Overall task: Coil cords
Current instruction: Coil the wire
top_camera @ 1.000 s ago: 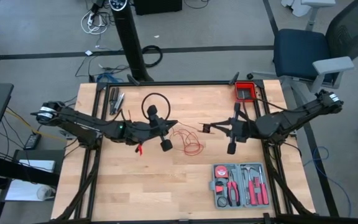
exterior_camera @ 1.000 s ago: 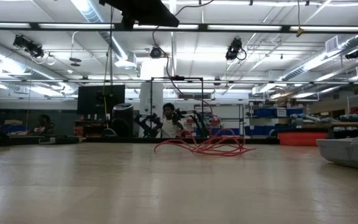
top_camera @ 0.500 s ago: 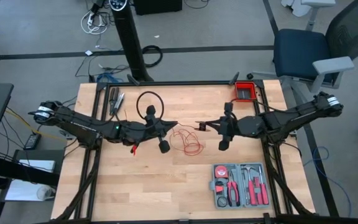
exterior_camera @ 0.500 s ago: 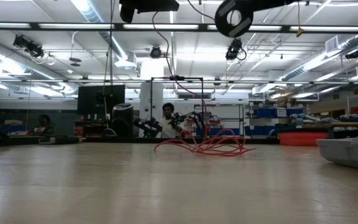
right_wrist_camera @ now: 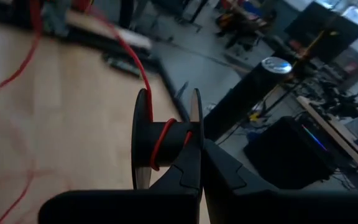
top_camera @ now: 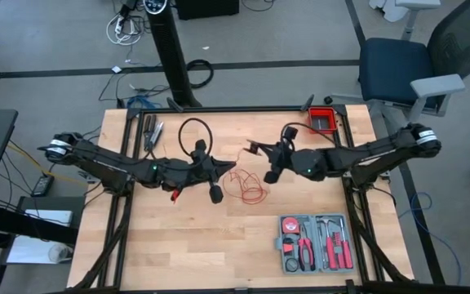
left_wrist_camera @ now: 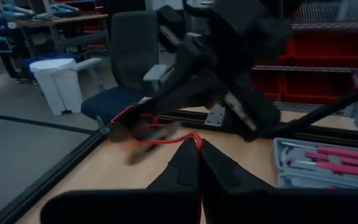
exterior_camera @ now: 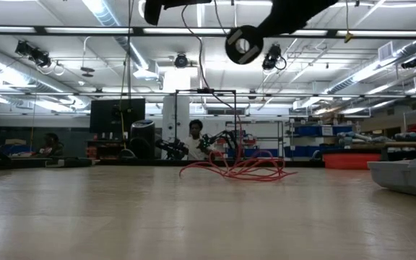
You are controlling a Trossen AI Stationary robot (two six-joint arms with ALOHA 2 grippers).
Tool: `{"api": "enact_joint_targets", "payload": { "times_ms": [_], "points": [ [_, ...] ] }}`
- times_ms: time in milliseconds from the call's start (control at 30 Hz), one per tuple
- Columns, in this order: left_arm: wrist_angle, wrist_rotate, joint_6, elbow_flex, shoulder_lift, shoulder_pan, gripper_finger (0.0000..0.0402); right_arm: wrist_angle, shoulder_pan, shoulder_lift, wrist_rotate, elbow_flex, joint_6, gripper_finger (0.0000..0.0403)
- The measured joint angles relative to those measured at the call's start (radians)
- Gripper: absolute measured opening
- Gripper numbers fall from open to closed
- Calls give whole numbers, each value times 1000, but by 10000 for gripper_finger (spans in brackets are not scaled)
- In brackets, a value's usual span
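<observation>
Cord [top_camera: 246,185], thin & red, is lying in a loose tangle on the wooden table [top_camera: 219,245] near mid-table, just past the left gripper's [top_camera: 231,162] fingertips and below/beside the right gripper [top_camera: 254,148]. In low view the tangle [exterior_camera: 240,170] is sitting flat on the tabletop, w/ a strand rising up from it.

Left gripper is hovering over the tangle's edge; in left wrist view its fingers [left_wrist_camera: 185,168] are pressed together w/ the cord [left_wrist_camera: 194,138] pinched right at the tips, strand running off toward the right arm. Right gripper [left_wrist_camera: 135,129] is showing just beyond those tips, blurred.

Right gripper is reaching in from the right side, close to the left one, tips nearly facing each other. In right wrist view its fingers [right_wrist_camera: 188,168] are closed on a small black spool [right_wrist_camera: 166,140]; a few red turns are sitting on the spool core and the cord [right_wrist_camera: 129,56] is leading away from the fingers across to the left gripper.

Grey tool case [top_camera: 314,242] w/ red-handled tools is lying well apart from both sets of fingers, at the front-right. Red bin [top_camera: 322,121] is sitting at the far-right corner, behind the right arm.
</observation>
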Motion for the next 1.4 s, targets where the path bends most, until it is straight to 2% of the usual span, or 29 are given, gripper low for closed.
{"api": "enact_joint_targets", "payload": {
  "times_ms": [433, 633, 867, 1400],
  "points": [
    [43, 0, -24, 0, 97, -27, 3, 420, -20, 197, -15, 0, -195, 0],
    [48, 3, 3, 0, 99, -35, 3, 469, -20, 228, -87, 0, -201, 0],
    [51, 57, 41, 0, 99, -35, 3, 515, -10, 223, -167, 0, -166, 0],
    [101, 59, 98, 0, 157, -23, 3, 703, 76, 223, -149, 0, -157, 1]
  ]
}}
